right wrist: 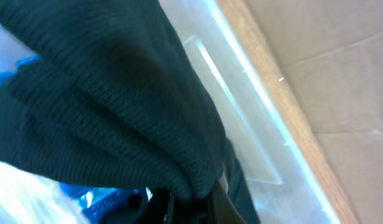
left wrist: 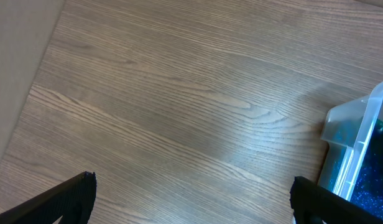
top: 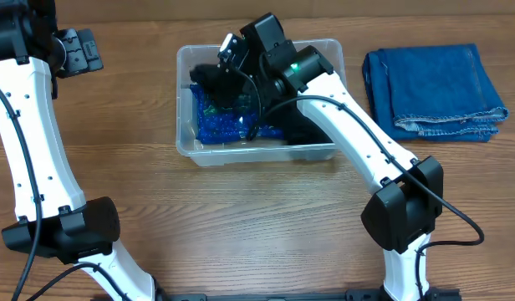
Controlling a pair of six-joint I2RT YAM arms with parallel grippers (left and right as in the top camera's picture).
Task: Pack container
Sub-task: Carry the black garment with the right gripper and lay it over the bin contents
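The clear plastic container (top: 186, 100) sits at the table's middle back; its corner also shows in the left wrist view (left wrist: 356, 127). Inside lies a shiny blue item (top: 214, 125). My right gripper (top: 228, 71) is over the container, shut on a dark knit garment (right wrist: 110, 93) that hangs into the bin; the garment fills the right wrist view and hides the fingertips. The container's wall shows behind it. My left gripper (left wrist: 191, 199) is open and empty over bare table, left of the container; it also shows in the overhead view (top: 78, 50).
Folded blue jeans (top: 433, 92) lie on the table to the right of the container. A wall or board edge (left wrist: 17, 62) runs along the table's far left.
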